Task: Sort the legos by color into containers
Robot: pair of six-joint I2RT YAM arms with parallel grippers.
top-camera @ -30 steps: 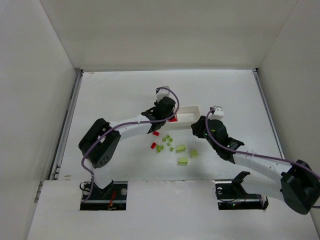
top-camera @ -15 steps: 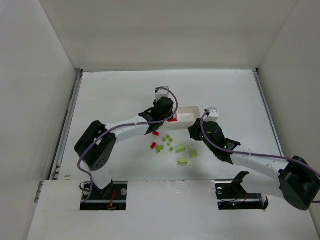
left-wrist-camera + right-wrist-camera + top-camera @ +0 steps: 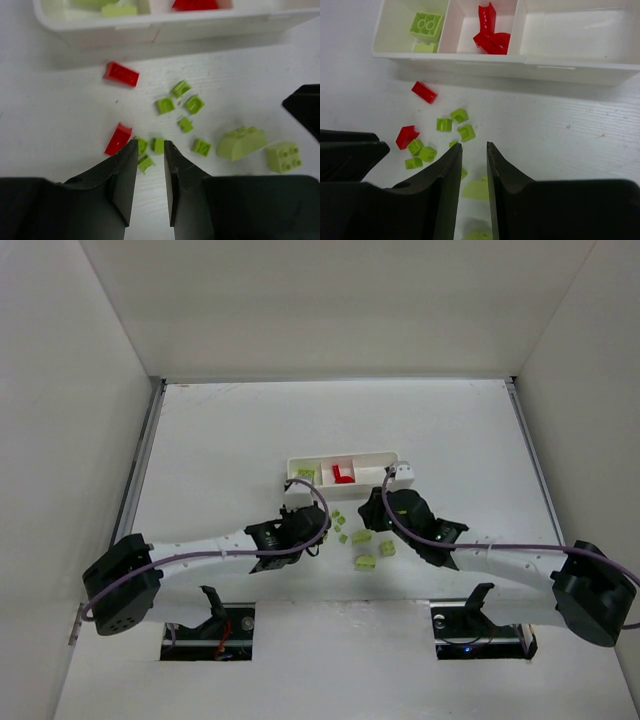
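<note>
No writing, label, brand, number or sign can be read in any view. The studs on the green legos (image 3: pixel 426 23) are too small and blurred to show lettering, and the walls of the white tray (image 3: pixel 570 70) look plain.

surface: white table (image 3: pixel 220 440) | on it: white tray (image 3: pixel 520 67) (three compartments) | loose: lime legos (image 3: pixel 165 105), red legos (image 3: pixel 121 74), near tray

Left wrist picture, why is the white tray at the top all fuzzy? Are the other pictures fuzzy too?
Left wrist: the tray at the top edge looks out of focus; the legos mid-frame are crisper. Right wrist: the tray is sharp, casting a soft grey shadow. Top external: even light, legos tiny.
</note>
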